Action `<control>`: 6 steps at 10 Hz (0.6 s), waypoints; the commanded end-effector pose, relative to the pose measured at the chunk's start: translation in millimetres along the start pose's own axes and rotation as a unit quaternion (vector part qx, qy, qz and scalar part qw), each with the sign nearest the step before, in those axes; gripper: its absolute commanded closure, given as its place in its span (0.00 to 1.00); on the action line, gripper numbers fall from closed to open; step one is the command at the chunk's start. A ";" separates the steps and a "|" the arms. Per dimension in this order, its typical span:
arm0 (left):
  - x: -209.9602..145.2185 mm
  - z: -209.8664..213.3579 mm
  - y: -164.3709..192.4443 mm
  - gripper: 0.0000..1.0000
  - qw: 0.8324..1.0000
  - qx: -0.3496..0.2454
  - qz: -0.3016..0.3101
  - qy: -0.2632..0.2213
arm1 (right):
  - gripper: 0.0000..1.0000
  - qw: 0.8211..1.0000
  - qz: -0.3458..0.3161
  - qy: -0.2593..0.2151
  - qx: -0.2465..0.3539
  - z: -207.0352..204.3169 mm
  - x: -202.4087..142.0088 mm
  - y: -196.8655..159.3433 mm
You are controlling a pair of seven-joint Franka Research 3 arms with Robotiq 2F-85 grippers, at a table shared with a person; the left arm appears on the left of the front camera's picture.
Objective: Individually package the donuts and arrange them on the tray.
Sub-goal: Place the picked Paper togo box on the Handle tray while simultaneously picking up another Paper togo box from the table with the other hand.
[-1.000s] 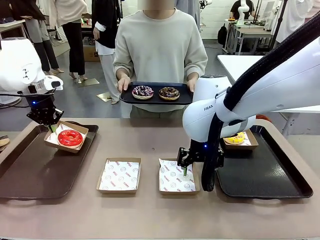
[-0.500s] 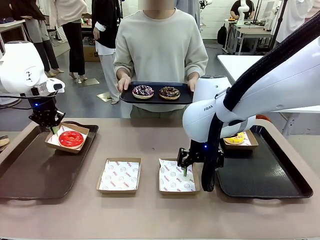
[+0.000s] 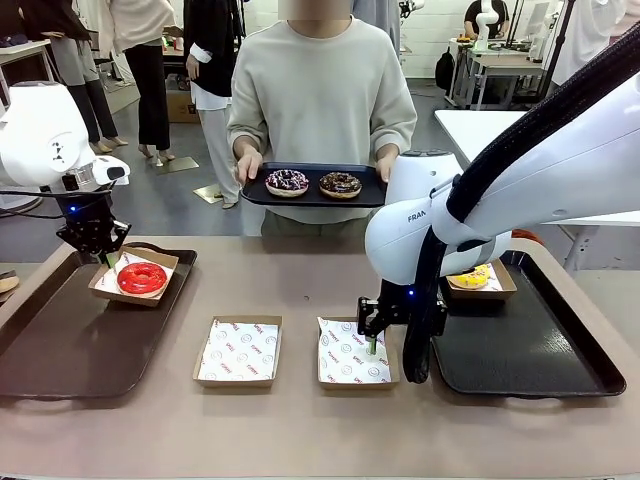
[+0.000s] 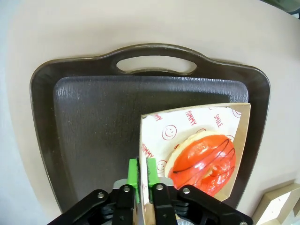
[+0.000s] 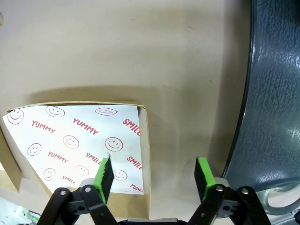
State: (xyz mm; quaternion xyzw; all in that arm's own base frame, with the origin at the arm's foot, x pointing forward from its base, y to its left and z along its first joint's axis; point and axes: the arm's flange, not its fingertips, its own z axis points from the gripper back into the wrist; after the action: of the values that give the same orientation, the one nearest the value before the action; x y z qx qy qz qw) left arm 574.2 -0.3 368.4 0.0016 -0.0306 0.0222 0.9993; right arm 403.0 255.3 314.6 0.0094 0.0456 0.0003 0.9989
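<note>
- The glossy red donut (image 3: 141,277) is seen in a paper box (image 4: 244,140) on the brown tray (image 3: 60,345) at the left end of the table (image 3: 300,280). The box's wall is pinched between the nearly closed green pads of the left gripper (image 4: 142,171).
- The right gripper (image 5: 154,164) is held spread wide over the table's middle, its fingers set either side of the wall of an empty smiley-printed box (image 5: 144,154).
- A second empty box (image 3: 238,350) is set beside it, towards the table's left.
- The yellow-glazed donut (image 3: 471,276) is boxed on the dark tray (image 3: 530,355) at the table's right end.
- The sprinkled donut (image 3: 287,182) and the chocolate donut (image 3: 340,184) are carried on a serving tray (image 3: 312,203) by a person (image 3: 322,90) beyond the table's far edge.
</note>
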 end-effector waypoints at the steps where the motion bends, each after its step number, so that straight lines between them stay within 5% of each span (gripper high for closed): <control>1: 3.2 4.0 -2.4 0.34 1.000 0.013 0.010 0.005 | 1.00 1.000 0.008 -0.005 0.010 -3.9 -1.2 0.2; 2: 3.4 4.0 -2.3 0.00 1.000 0.012 0.009 0.005 | 1.00 1.000 0.007 -0.005 0.011 -4.1 -0.9 0.4; 3: 3.5 4.0 -2.4 0.00 1.000 0.012 0.009 0.006 | 1.00 1.000 0.005 -0.004 0.012 -4.1 -0.6 0.1; 4: 3.3 4.1 -2.3 0.00 1.000 0.011 0.008 0.006 | 0.86 1.000 0.005 -0.004 0.013 -4.0 -0.8 0.0; 5: 3.0 4.3 -2.2 0.11 1.000 0.011 0.008 0.006 | 0.96 1.000 0.005 -0.005 0.014 -3.8 -0.9 0.1; 6: 2.6 4.4 -1.8 0.02 1.000 0.009 0.010 0.006 | 1.00 1.000 0.005 -0.006 0.014 -3.7 -1.1 0.2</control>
State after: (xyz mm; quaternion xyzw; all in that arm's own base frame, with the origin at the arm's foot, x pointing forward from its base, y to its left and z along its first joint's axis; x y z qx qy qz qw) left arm 574.6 -0.3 369.7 0.0017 -0.0288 0.0227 0.9993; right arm 403.5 255.8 315.0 0.0110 0.0434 0.0002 0.9990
